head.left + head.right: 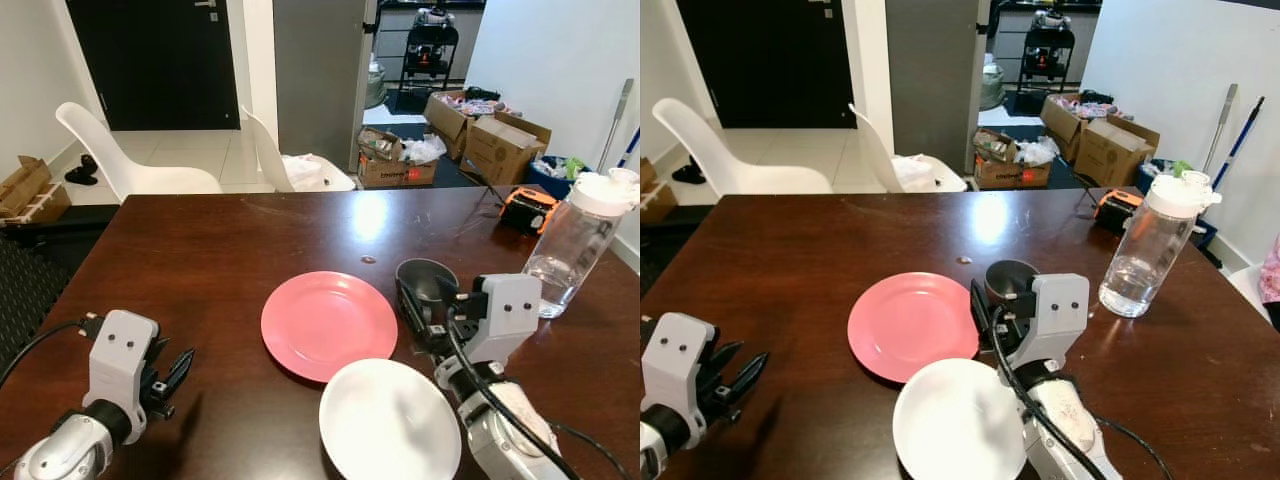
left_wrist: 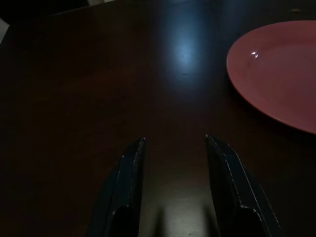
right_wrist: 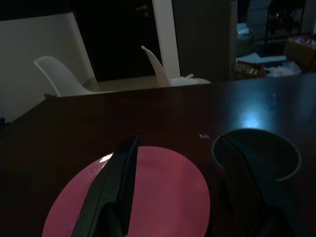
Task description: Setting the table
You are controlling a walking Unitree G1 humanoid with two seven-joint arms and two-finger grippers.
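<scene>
A pink plate lies mid-bench on the dark wooden bench, a white bowl overlapping its near edge and a grey cup just beside it. The right pincer stands spread wide above plate and cup, holding nothing; the left pincer hovers open, empty, over bare wood. A water bottle stands at right.

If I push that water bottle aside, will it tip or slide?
The bottle is tall and narrow with a bulky white lid, so a high push would probably tip it. It looks partly full, so it has some weight. On the glossy table, a low nudge should slide it. The clear wall may be slippery.
</scene>
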